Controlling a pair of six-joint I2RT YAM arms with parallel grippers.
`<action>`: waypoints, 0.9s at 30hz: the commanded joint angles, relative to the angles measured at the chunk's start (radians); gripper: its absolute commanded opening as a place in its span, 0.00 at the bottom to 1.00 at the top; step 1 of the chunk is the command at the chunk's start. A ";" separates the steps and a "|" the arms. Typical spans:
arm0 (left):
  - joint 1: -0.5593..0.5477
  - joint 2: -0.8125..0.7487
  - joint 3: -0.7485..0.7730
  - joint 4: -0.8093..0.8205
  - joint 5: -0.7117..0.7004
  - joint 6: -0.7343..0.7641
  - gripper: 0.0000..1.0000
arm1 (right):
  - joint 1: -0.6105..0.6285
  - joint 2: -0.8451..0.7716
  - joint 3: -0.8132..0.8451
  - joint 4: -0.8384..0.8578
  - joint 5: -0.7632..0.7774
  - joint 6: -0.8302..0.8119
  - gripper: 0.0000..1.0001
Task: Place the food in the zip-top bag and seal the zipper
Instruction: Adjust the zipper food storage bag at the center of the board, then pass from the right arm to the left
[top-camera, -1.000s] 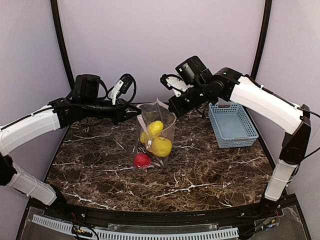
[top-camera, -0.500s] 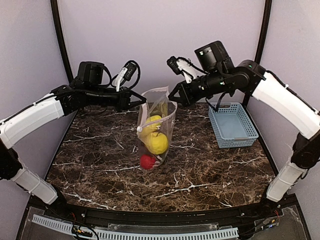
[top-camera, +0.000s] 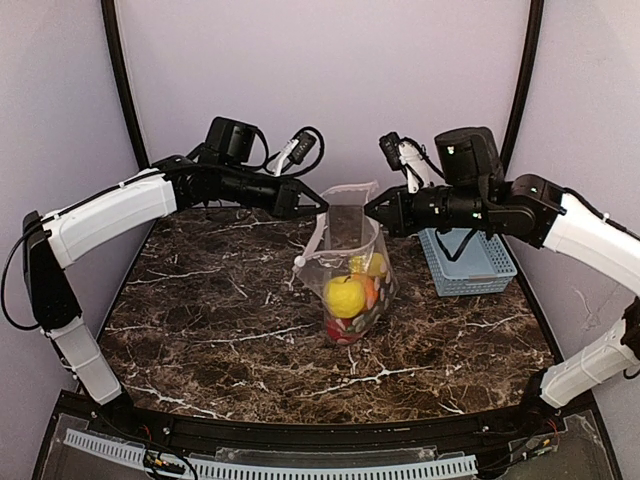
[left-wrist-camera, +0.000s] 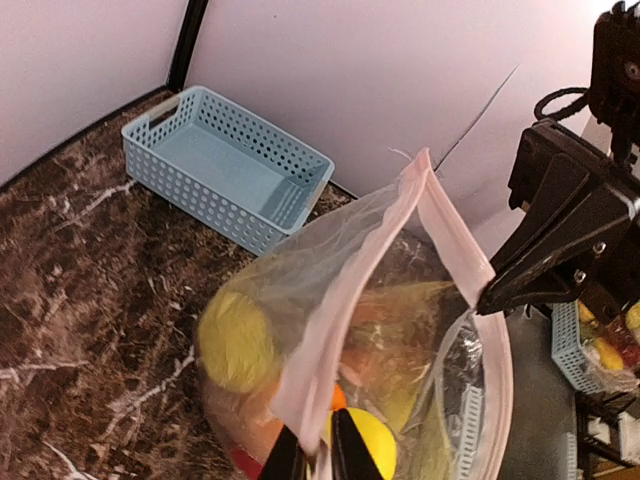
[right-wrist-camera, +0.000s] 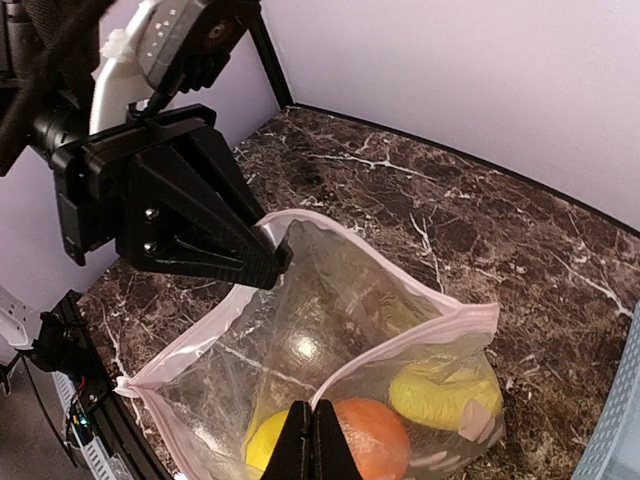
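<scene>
Your left gripper (left-wrist-camera: 318, 452) and right gripper (right-wrist-camera: 312, 435) each pinch the zipper (left-wrist-camera: 345, 290) on opposite sides, holding the zip-top bag (top-camera: 352, 262) open with toy fruits (top-camera: 345, 296) inside.

The clear bag (top-camera: 352, 262) stands upright around the middle of the scene, slightly right of centre, held up by the left and right ends of its mouth. Its plastic is floppy and creased, with pale dots. The zipper (top-camera: 347, 188), a narrow whitish-pink strip along the top edge, is unsealed: its two halves bow apart and the mouth gapes. The fruit sits heaped in the bottom: a yellow fruit (top-camera: 345, 295) on the near side, an orange piece (top-camera: 369, 291) beside it, a second yellow piece (top-camera: 376, 265) behind, and a red apple (top-camera: 342, 333) lowest.
</scene>
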 joint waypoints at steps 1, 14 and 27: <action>-0.038 -0.008 0.020 -0.004 -0.007 0.017 0.23 | -0.003 -0.021 -0.067 0.164 0.105 0.100 0.00; -0.075 -0.442 -0.497 0.218 -0.221 0.023 0.85 | 0.000 0.032 -0.053 0.204 0.261 0.142 0.00; -0.197 -0.503 -0.782 0.452 -0.258 -0.082 0.69 | 0.001 0.060 -0.026 0.197 0.281 0.138 0.00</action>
